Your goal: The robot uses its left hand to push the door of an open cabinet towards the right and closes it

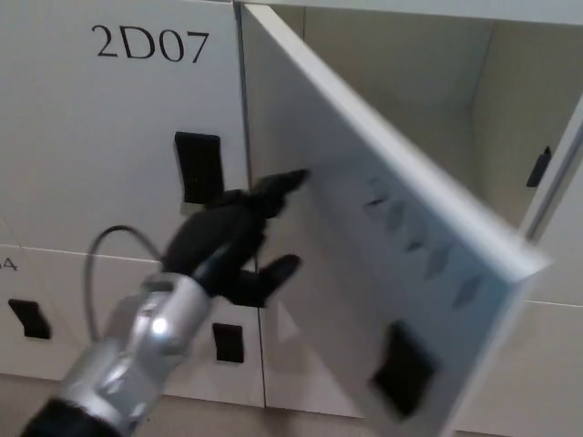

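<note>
Our left hand (232, 241), fingers spread and grasping nothing, presses the outer face of the door (383, 246), which stands half-swung to our right (blurred); the cabinet (455, 82) opening lies farther right, beyond it.

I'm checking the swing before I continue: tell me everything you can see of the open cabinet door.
The cabinet door is a flat white panel, motion-blurred, partway through its swing, angled out from its hinged left edge towards the lower right. Its outer face shows faint blurred markings and a black handle low down. The left hand, fingers spread, is against that face near the hinge side.
</note>
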Robot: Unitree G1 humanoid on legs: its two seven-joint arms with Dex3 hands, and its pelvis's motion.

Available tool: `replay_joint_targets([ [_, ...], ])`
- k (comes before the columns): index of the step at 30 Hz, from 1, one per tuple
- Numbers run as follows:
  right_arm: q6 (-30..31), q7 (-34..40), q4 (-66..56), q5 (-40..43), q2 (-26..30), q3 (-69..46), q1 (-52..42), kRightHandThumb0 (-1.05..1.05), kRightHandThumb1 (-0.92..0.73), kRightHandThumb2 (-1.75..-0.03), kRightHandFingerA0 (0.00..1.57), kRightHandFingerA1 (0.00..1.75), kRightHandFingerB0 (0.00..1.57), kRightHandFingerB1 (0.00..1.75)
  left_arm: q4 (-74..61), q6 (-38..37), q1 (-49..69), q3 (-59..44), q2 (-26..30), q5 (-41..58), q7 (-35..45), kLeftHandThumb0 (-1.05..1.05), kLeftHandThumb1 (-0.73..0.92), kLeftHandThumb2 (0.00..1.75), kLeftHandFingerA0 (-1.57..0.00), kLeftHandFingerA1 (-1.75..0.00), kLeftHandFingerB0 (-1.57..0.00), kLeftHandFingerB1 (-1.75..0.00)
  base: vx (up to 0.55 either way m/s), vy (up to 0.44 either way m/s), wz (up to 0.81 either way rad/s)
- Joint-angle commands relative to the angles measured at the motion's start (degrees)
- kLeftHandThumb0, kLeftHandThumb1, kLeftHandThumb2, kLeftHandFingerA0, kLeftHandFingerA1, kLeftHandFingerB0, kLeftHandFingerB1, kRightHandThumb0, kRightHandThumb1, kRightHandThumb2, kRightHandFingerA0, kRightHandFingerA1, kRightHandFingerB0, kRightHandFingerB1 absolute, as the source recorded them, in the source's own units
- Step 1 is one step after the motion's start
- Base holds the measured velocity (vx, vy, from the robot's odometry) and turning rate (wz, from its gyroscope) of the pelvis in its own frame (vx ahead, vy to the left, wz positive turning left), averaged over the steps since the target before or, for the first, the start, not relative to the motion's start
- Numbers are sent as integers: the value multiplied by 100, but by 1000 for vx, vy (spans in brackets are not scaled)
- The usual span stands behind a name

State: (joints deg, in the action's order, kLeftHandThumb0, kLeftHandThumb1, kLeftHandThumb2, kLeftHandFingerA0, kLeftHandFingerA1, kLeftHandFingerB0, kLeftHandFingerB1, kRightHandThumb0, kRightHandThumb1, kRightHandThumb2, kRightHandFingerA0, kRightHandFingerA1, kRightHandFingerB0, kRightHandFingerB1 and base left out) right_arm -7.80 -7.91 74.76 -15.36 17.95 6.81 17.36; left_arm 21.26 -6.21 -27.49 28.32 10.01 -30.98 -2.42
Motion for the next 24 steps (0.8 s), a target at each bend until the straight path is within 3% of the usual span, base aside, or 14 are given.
replay_joint_targets([
  [1, -72, 36, -9, -21, 119, 3, -17, -61, -92, -68, 35, 35, 30, 32, 158, 425, -1753, 2007, -2256, -1484, 799, -35, 52, 112, 0, -48, 0, -47, 0, 0, 0],
  [2, -93, 777, -79, -589, 174, 483, -28, -56, -57, -95, 19, 44, 40, 52, 94, 339, -1803, 2276, -2608, -1429, 880, -75, 92, 70, -21, -30, -17, -27, 0, 0, 0],
  [5, -77, 1832, -178, -1423, 291, 1214, -57, -56, -57, -95, 19, 44, 40, 52, -292, 248, -1545, 2701, -2914, -1356, 923, -73, 92, 71, -26, -30, -20, -28, 2, 2, -2],
  [6, -78, 1838, -183, -1420, 316, 1241, -57, -56, -57, -95, 19, 44, 40, 52, -464, 248, -1387, 2885, -2895, -1395, 944, -63, 82, 111, -3, -43, -6, -35, 0, 0, 0],
  [9, -79, 1881, -178, -1373, 362, 1347, -52, -56, -57, -95, 19, 44, 40, 52, -662, 292, -1209, 3132, -2872, -1443, 983, -63, 82, 111, -3, -43, -6, -35, 0, 0, 0],
  [10, -90, 1892, -175, -1361, 383, 1383, -49, -56, -57, -95, 19, 44, 40, 52, -605, 273, -1092, 3165, -2691, -1473, 964, -68, 91, 99, 0, -5, 0, -3, 0, 0, 0],
  [12, -109, 1911, -170, -1342, 409, 1440, -40, -56, -57, -95, 19, 44, 40, 52, -425, 238, -838, 3149, -2260, -1516, 831, -83, 90, 117, 0, -8, 0, -8, 0, 0, 0],
  [13, -110, 1920, -166, -1332, 408, 1458, -36, -56, -57, -95, 19, 44, 40, 52, -405, 250, -819, 3142, -2211, -1511, 799, -83, 90, 117, 0, -8, 0, -8, 0, 0, 0],
  [14, -115, 1932, -158, -1314, 408, 1486, -22, -56, -57, -95, 19, 44, 40, 52, -448, 373, -766, 3099, -2102, -1470, 901, -79, 92, 97, 0, -5, 0, -5, 0, 0, 0],
  [15, -116, 1943, -150, -1300, 403, 1508, -5, -56, -57, -95, 19, 44, 40, 52, -493, 446, -735, 3052, -2005, -1427, 995, -93, 89, 113, 0, -10, 0, -10, 0, 0, 0],
  [21, -123, 1999, -107, -1239, 382, 1569, 81, -56, -57, -95, 19, 44, 40, 52, -702, 453, -479, 2722, -1272, -1325, 1156, -100, 90, 106, 0, -15, 0, -17, 0, 0, 0],
  [22, -48, -278, -195, 742, 159, -104, -18, 64, -92, -123, 26, 87, 1, 66, -884, 407, -161, 2516, -903, -1220, 1077, -72, 92, 71, -20, -30, -16, -27, 0, 0, 0],
  [23, 9, -1984, -261, 2228, -8, -1357, -93, 64, -92, -123, 26, 87, 1, 66, -1025, 374, 80, 2359, -626, -1144, 1021, -72, 92, 71, -20, -30, -16, -27, 0, 0, 0],
  [24, 44, -2032, -160, 2062, 52, -1216, -27, -45, -92, -87, 5, 31, 7, 31, -1144, 356, 290, 2224, -382, -1096, 964, -74, 92, 71, -21, -30, -17, -27, 0, 0, 0],
])
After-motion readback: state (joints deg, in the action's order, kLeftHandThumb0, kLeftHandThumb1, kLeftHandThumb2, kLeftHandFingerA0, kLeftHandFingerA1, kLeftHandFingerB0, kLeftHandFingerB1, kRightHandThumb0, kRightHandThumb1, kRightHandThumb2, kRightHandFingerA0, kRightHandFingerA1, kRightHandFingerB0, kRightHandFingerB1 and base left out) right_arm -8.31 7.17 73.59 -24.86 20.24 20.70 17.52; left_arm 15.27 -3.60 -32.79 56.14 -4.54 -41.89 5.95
